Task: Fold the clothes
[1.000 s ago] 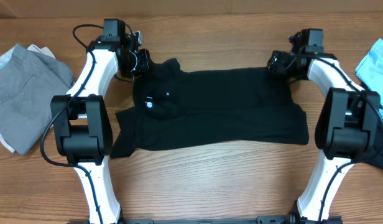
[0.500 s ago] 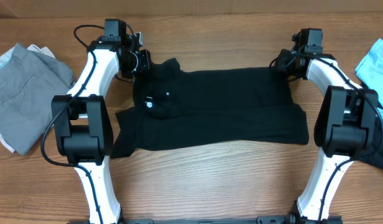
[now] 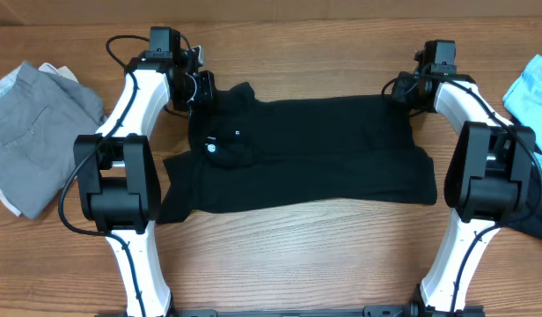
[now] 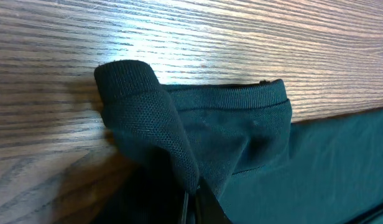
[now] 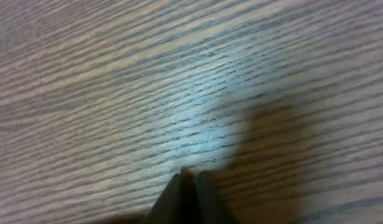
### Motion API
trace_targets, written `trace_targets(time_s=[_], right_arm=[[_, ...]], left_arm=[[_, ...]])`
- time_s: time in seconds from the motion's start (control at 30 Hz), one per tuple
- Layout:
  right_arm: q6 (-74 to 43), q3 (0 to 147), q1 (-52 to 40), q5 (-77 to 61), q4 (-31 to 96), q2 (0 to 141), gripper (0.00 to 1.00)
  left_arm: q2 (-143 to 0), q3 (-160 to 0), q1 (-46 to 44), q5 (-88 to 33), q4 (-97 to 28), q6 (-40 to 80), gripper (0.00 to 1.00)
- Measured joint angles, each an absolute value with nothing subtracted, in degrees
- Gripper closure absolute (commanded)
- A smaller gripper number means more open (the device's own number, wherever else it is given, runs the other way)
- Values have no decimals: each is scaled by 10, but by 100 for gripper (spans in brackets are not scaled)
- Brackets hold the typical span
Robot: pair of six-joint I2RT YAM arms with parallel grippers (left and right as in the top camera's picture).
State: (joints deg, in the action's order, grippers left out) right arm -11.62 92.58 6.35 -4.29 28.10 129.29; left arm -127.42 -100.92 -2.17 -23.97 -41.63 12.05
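Black garment (image 3: 324, 158) flat on wooden table (image 3: 297, 255)

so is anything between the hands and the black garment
Nothing visible. The left hand is shut on the black garment at its collar. The right hand is shut at the garment's far right corner; its wrist view shows only table wood, so a grip there is unclear.

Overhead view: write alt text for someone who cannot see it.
A black garment lies spread on a wooden table, the left claw closed at its collar end and the right claw closed at the opposite far corner. Grey clothes lie at the table's left edge, light blue cloth at its right.
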Motion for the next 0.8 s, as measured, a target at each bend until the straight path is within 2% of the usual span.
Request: trace_targets(time_s=[0.23, 0.47, 0.6, 0.8], right_arm=[[-133, 927, 63, -23, 292, 1291, 96], [-140, 925, 66, 59, 382, 1250, 94], [-152, 925, 86, 79, 444, 1197, 94], [-159, 924, 108, 91, 537, 1180, 93]], left_arm=[[-1274, -1009, -22, -248, -415, 121, 96], [-1262, -1009, -22, -276, -426, 119, 96], [-1212, -1010, -22, -281, -475, 116, 96], [-1147, -1015, -32, -290, -619, 105, 96]])
